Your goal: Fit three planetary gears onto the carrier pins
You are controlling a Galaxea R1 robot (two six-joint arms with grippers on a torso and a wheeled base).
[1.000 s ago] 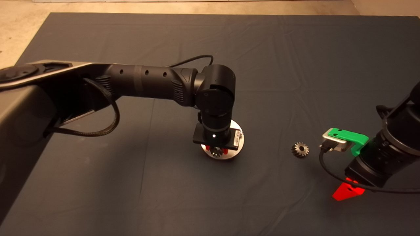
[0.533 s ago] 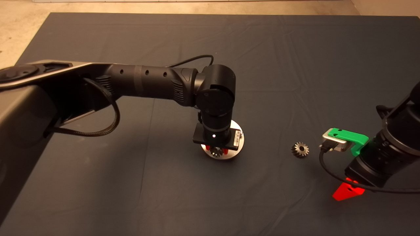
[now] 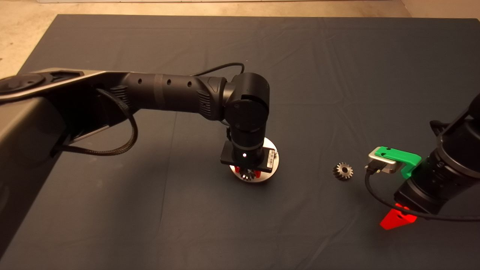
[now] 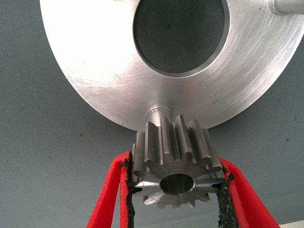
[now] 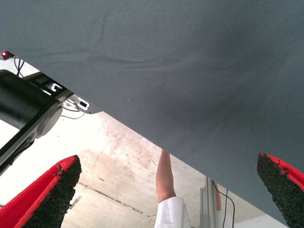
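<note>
While our left gripper (image 4: 176, 190) clamps one planetary gear (image 4: 175, 161) between its pads, we hold it just above a carrier pin (image 4: 156, 113) at the disc's (image 4: 95, 71) rim. A second gear (image 3: 342, 171) lies on the mat (image 3: 112, 210) well apart, near our right gripper (image 5: 166, 190), parked with fingers spread wide.

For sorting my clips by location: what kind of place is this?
Probably a robotics lab test bench: a dark mat over a bare concrete floor, with a steel gear and carrier disc for assembly practice.
</note>
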